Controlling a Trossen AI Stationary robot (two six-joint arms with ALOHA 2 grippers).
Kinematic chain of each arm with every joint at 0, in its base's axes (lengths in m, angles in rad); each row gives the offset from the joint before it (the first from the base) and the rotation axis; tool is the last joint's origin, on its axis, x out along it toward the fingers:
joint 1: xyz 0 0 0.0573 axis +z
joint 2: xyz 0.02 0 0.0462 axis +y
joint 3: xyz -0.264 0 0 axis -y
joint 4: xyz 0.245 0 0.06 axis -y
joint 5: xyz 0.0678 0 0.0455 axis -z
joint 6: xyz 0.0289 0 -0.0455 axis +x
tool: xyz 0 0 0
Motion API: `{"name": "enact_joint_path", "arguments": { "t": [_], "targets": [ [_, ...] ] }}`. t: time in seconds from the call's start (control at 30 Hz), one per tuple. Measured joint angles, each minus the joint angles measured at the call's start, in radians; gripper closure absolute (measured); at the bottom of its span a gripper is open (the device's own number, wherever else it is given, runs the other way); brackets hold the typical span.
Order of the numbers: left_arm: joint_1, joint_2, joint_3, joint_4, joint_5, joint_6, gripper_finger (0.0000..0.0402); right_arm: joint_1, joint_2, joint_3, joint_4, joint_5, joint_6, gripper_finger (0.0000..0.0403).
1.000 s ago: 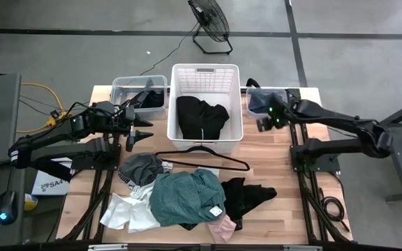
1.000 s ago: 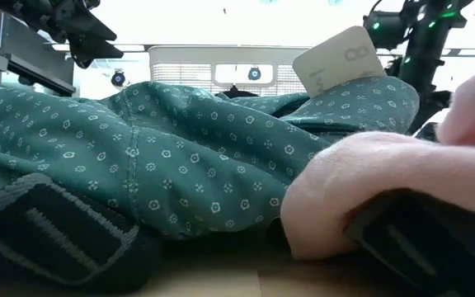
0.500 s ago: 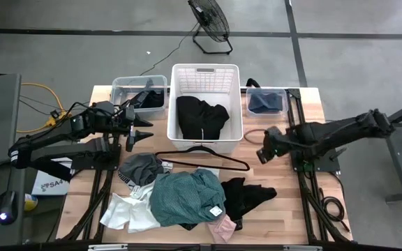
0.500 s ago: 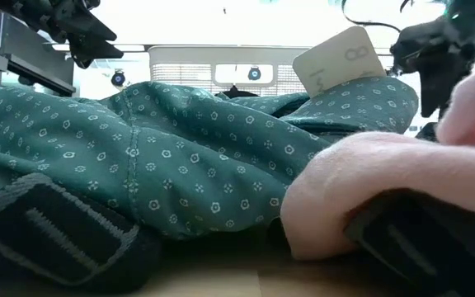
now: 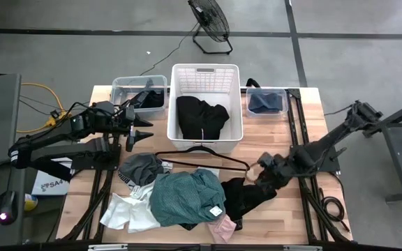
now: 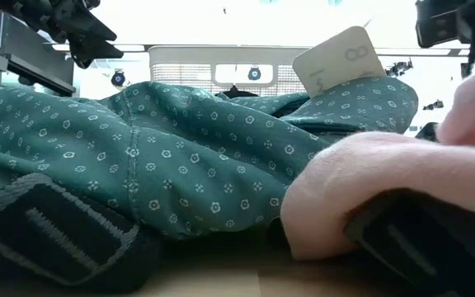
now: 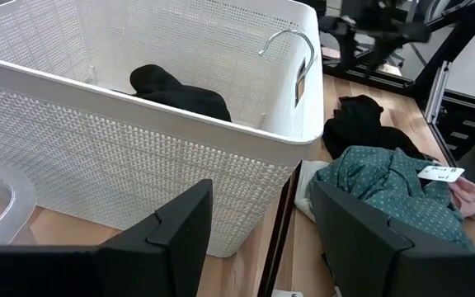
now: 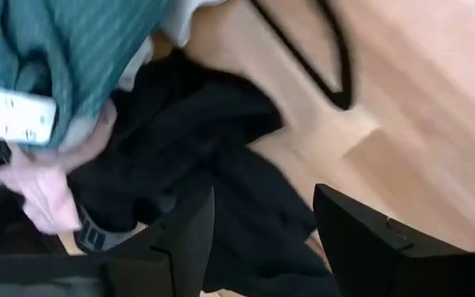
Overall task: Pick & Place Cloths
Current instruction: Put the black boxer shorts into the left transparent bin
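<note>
A heap of cloths lies on the near half of the table: a teal-green patterned one (image 5: 185, 197) with a white tag, a black one (image 5: 246, 195), a white one (image 5: 128, 213), a grey one (image 5: 139, 167) and a pink one (image 5: 223, 226). Another black cloth (image 5: 199, 115) lies inside the white basket (image 5: 205, 73). My right gripper (image 5: 262, 171) hangs open above the far right end of the black cloth (image 8: 196, 157) on the table, slanting down, its fingers clear of the fabric. My left gripper (image 5: 142, 132) waits open beside the basket's left wall (image 7: 138, 124).
A thin black wire hanger (image 5: 201, 159) lies between the basket and the heap. A clear bin (image 5: 138, 90) stands at the far left, and another (image 5: 266, 102) holding a navy cloth at the far right. Bare wood (image 5: 292, 209) shows to the right of the heap.
My right gripper has swung from over the far right bin toward the table's near edge and a little left. It has ended above the black cloth beside the heap. It has tipped further downward and rolled on the way. The cloths have not moved.
</note>
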Motion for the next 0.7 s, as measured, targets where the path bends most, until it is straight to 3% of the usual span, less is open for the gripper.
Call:
{"name": "enact_joint_path", "arguments": {
  "t": [0.27, 0.5, 0.7],
  "targets": [
    [0.000, 0.000, 0.000, 0.000, 0.000, 0.000, 0.0199, 0.073, 0.156, 0.000, 0.161, -0.021, 0.004, 0.0204],
    [0.000, 0.000, 0.000, 0.000, 0.000, 0.000, 0.0199, 0.058, 0.242, 0.000, 0.282, -0.030, 0.142, 0.0204],
    [0.000, 0.000, 0.000, 0.000, 0.000, -0.004, 0.0199, 0.032, 0.273, 0.000, 0.287, -0.082, 0.277, 0.0203]
  ]
}}
